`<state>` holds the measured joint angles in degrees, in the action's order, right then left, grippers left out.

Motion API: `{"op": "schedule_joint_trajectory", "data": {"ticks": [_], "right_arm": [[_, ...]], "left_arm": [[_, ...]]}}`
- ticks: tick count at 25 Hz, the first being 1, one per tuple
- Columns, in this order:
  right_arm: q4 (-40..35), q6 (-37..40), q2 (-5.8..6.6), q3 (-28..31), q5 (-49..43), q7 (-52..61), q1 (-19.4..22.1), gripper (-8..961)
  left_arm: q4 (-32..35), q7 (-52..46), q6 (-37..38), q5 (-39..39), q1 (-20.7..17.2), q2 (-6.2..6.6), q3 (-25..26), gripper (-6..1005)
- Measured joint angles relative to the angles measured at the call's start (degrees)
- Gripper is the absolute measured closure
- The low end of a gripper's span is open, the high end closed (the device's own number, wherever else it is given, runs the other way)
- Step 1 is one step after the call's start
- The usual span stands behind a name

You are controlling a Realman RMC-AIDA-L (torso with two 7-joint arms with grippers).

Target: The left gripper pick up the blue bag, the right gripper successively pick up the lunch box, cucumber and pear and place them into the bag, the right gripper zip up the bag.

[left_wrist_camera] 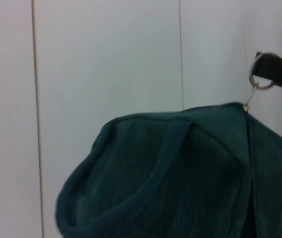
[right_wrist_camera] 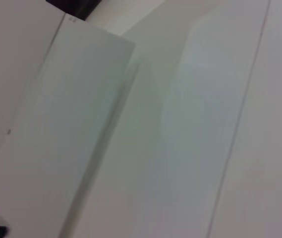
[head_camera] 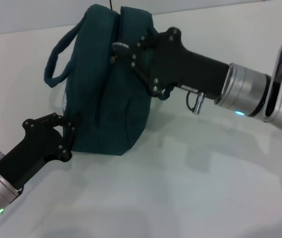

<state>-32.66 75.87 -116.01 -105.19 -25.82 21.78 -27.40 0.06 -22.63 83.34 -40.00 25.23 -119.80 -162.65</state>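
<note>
The blue bag [head_camera: 106,99] stands upright on the white table, its carry handle [head_camera: 56,59] looping out toward my left. My left gripper [head_camera: 67,136] is shut on the bag's lower side edge. My right gripper [head_camera: 122,49] is at the top of the bag, shut on the zipper pull. In the left wrist view the bag [left_wrist_camera: 180,178] fills the lower part, and the zipper pull's metal ring [left_wrist_camera: 255,84] is held by the right gripper's dark fingertip [left_wrist_camera: 279,72]. No lunch box, cucumber or pear shows in any view.
The white table [head_camera: 190,188] stretches in front of and to the right of the bag. The right wrist view shows only pale table and wall surfaces [right_wrist_camera: 180,124].
</note>
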Motion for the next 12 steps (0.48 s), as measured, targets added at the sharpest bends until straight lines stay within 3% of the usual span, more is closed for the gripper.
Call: {"op": "schedule_joint_trajectory", "data": {"ticks": [12], "right_arm": [[0.27, 0.05, 0.13, 4.57, 0.68, -0.43, 1.19, 945]], "left_arm": [[-0.20, -0.92, 0.18, 0.36, -0.99, 0.38, -0.07, 923]]}}
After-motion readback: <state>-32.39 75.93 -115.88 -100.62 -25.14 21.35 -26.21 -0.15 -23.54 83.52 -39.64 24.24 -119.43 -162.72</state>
